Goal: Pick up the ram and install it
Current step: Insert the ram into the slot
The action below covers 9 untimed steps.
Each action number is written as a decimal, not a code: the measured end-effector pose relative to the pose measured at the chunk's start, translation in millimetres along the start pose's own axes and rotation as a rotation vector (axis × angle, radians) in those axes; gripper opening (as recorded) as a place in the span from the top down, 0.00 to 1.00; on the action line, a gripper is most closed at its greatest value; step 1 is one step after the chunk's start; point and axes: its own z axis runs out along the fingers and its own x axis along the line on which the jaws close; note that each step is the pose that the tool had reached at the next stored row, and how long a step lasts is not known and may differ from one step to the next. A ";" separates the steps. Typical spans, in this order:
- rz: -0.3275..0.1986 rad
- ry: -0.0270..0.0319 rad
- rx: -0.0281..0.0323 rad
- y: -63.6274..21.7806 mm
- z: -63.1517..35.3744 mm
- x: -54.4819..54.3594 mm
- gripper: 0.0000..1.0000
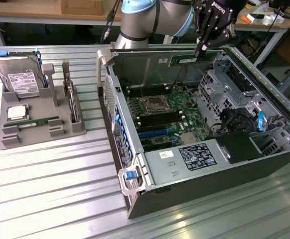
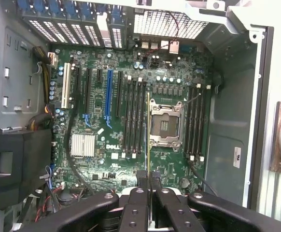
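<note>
Exterior view first: a ribbed metal tabletop [image 1: 45, 189] carries an open computer case [image 1: 195, 196] lying on its side, with a grey parts tray [image 1: 40, 137] well apart from it toward the exterior view's left. The robot arm [image 1: 150, 17] reaches in from the far edge above the case. Inside the case lies a green motherboard [image 1: 160, 119], with a black power unit and drive cages toward the exterior view's right.

In the tray, a silver hard drive [image 1: 21, 79] with a white label stands propped at the far end. A square silver processor chip [image 1: 16, 112] lies just in front of it, and a spare green memory stick [image 1: 38, 122] rests flat in a slot nearer the front.

The gripper [image 1: 200, 50] hangs over the far rim of the case, pointing down. Its fingers [image 2: 135, 208] are closed on the ram [image 1: 187, 59]. The ram is a thin green stick held level in the air, clear of the motherboard and stretching toward the exterior view's left from the fingertips.

From the wrist view, the ram appears edge-on as a thin line between the two black fingers. It runs beside the empty processor socket [image 2: 165, 126] and roughly parallel to the black memory slots [image 2: 133, 116] next to it. All those slots look unfilled.
</note>
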 end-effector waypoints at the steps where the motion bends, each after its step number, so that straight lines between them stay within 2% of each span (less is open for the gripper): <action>1: 0.000 0.0000 0.0000 -0.1 1.8 0.1 0.88; 9: 0.000 0.0000 0.0000 -0.5 12.1 0.7 0.88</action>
